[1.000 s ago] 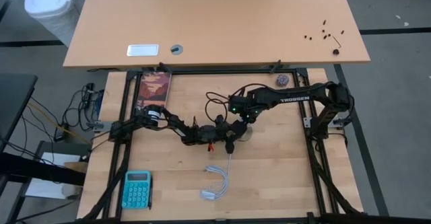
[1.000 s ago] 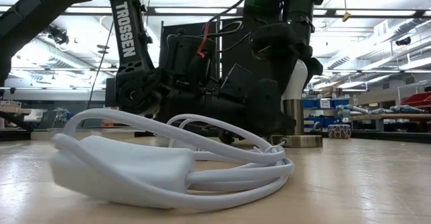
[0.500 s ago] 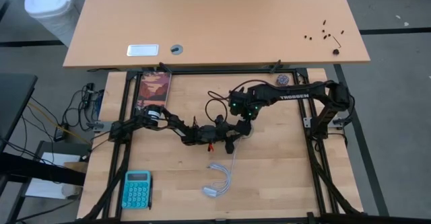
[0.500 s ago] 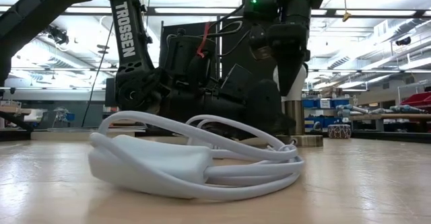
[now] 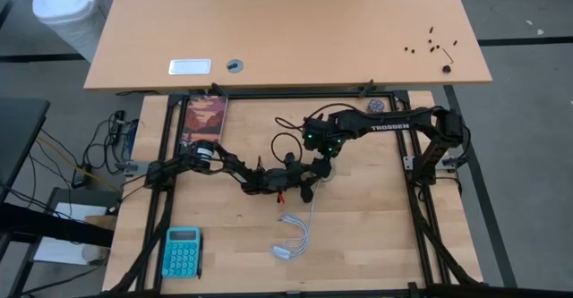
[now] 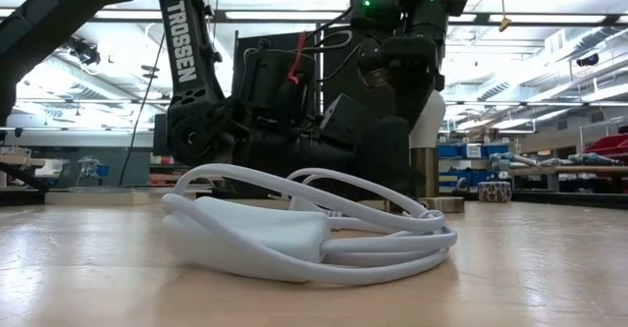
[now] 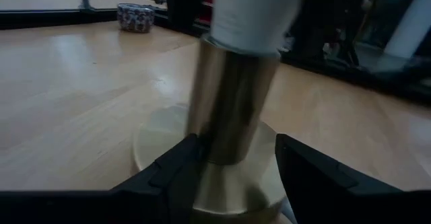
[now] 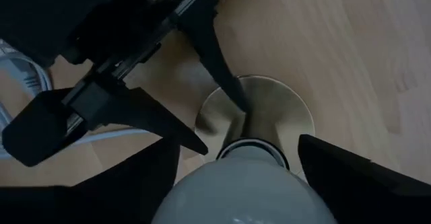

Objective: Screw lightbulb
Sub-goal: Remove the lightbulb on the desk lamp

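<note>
A brass socket (image 7: 232, 109) stands on its round base (image 8: 291, 109) at the table's middle. The white lightbulb (image 8: 236, 194) stands upright in its top, also seen in the low view (image 6: 429, 121). My left gripper (image 7: 236, 153) lies low and level, half open at the socket's stem. My right gripper (image 8: 239, 146) comes down from above, and its fingers are opening at the bulb's two sides. In the high view the left gripper (image 5: 307, 183) and the right gripper (image 5: 324, 157) meet there. The socket's white cord (image 5: 311, 210) runs to a coil (image 6: 294, 239) nearer the front edge. My left gripper is half open at the socket's brass stem (image 7: 222, 133), just above the round base. The fingers come in level from the table's left and lie across the stem. The socket stands upright with its base flat on the table. My right gripper has the lightbulb's wide white body (image 8: 202, 197) between its two fingers (image 8: 135, 183), one on each side. They come from above, pointing steeply down. The bulb stands upright in the socket's top collar (image 8: 252, 146).
A teal calculator (image 5: 182, 251) lies front left and a picture book (image 5: 206, 119) back left. A small patterned tin (image 5: 374, 106) sits at the back right. The coiled cord with its white switch (image 5: 288, 249) lies in front of the socket. Black frame rails border the table.
My right gripper has rolled about the bulb's upright line, staying over the socket. The cord coil has slid a little along the table toward its right edge. My left gripper stays half open at the stem.
</note>
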### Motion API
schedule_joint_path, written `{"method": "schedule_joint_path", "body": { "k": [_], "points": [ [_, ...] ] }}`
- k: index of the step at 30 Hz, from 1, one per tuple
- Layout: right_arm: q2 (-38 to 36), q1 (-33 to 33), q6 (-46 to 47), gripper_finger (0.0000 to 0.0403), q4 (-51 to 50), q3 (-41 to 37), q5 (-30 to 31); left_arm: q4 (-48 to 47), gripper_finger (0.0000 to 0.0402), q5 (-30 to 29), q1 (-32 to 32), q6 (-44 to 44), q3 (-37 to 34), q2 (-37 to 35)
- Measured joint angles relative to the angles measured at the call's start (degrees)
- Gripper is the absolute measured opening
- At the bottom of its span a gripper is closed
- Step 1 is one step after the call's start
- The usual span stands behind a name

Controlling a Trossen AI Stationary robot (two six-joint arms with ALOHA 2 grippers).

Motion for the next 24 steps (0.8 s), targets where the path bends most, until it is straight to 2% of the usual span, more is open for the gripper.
{"method": "schedule_joint_path", "body": {
  "k": [5, 12, 16, 20, 24],
  "points": [
    [0.0, 0.1, 0.1, 0.0321, 0.8, 0.0, -0.1, -0.2, 0.0219, -1.6, 0.0, -0.7, 0.7, 0.0],
    [0.0, 0.1, 1.8, 0.0299, 1.4, 0.1, -0.5, -6.2, 0.0268, -2.3, 0.5, 9.3, 6.1, 0.3],
    [0.0, 0.1, 1.9, 0.0285, 1.4, 0.1, -0.6, -8.5, 0.0289, -0.3, 1.3, 12.3, 8.6, 0.2],
    [0.0, 0.1, 1.9, 0.0272, 1.2, 0.1, -0.6, -9.1, 0.0287, -0.3, 1.5, 12.7, 9.2, 0.2],
    [-0.1, 0.1, 1.8, 0.0262, 0.7, 0.1, -0.7, -11.1, 0.0257, -0.2, 1.3, 12.5, 9.1, 0.2]
  ]
}}
